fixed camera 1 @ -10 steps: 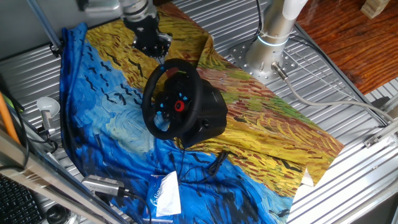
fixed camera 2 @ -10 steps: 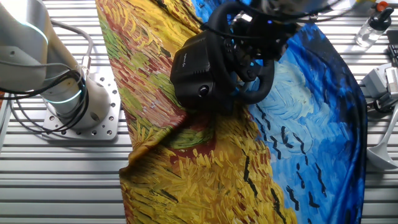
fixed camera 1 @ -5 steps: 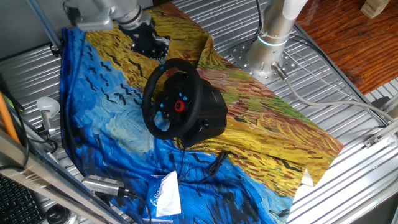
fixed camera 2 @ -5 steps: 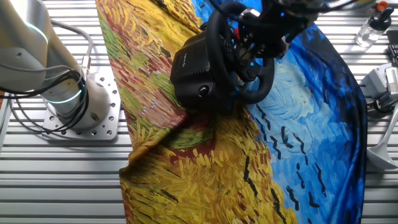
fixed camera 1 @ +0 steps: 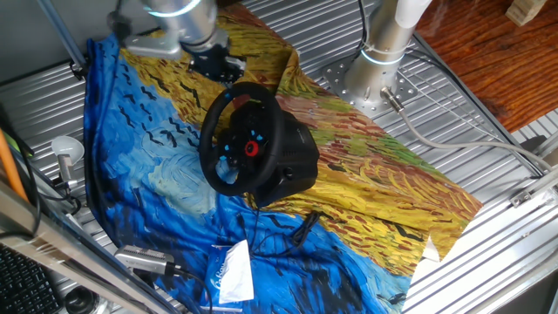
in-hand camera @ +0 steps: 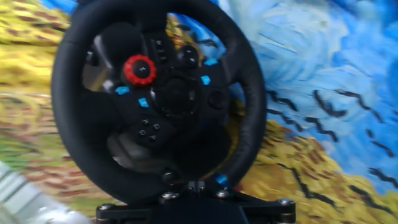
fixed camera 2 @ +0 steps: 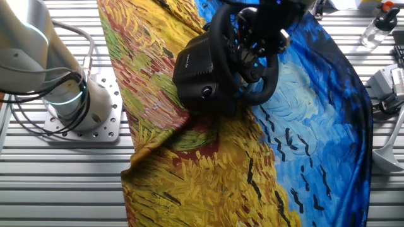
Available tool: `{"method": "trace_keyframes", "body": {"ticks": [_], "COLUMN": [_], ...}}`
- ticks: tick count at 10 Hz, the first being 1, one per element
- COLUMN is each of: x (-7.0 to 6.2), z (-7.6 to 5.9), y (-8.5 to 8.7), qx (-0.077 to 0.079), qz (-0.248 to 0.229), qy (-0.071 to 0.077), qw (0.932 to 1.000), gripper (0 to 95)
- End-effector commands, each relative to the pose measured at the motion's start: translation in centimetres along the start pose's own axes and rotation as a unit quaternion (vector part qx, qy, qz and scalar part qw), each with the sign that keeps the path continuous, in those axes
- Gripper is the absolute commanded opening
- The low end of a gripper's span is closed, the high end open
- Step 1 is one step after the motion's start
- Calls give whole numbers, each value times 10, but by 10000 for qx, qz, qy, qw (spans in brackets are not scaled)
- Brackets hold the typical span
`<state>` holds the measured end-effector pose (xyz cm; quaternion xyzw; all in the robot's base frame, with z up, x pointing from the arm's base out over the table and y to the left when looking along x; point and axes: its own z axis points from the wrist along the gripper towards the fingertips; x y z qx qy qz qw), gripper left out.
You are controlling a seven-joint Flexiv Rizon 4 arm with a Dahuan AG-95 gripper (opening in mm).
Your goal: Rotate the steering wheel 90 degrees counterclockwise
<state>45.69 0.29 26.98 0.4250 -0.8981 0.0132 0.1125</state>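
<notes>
From the hand view the steering wheel [in-hand camera: 155, 99] fills most of the picture, its black rim face-on, a red knob [in-hand camera: 139, 70] up and left of the hub and small blue lights [in-hand camera: 205, 79] scattered round the middle. The picture is smeared with motion blur. At the bottom edge sits a black bar with bolts, part of the hand; the fingertips show by the rim, so I can tell that the gripper is closed.

In one fixed view the wheel [fixed camera 1: 237, 139] stands tilted on its bulky black base [fixed camera 1: 292, 161] in the middle of a painted cloth [fixed camera 1: 157, 174], blue on one side and yellow on the other, spread over a ribbed metal table [fixed camera 1: 488, 253]. A thin black cable [fixed camera 1: 279, 234] trails from the base toward a white wrapper [fixed camera 1: 234, 272]. The gripper [fixed camera 1: 218, 64] sits just behind the top of the rim, close to it; whether it touches is not clear. Compared with half a second ago, the silver wrist above it has swung across toward the right of the picture, while the wheel and base lie just as they did.

In the other fixed view the gripper [fixed camera 2: 262, 28] is dark against the wheel [fixed camera 2: 246, 60], no nearer the rim's upper part than before. Farthest off, the arm's silver pedestal [fixed camera 1: 384, 48] is bolted to the table
</notes>
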Motion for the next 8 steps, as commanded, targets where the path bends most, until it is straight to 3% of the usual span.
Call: {"method": "trace_keyframes", "body": {"ticks": [1, 8], "x": [1, 1], "z": [0, 0], "y": [-1, -1], "qx": [-41, -55], "qz": [-67, -83], "qy": [-395, -462], "qw": [9992, 9989], "gripper": [0, 0]}}
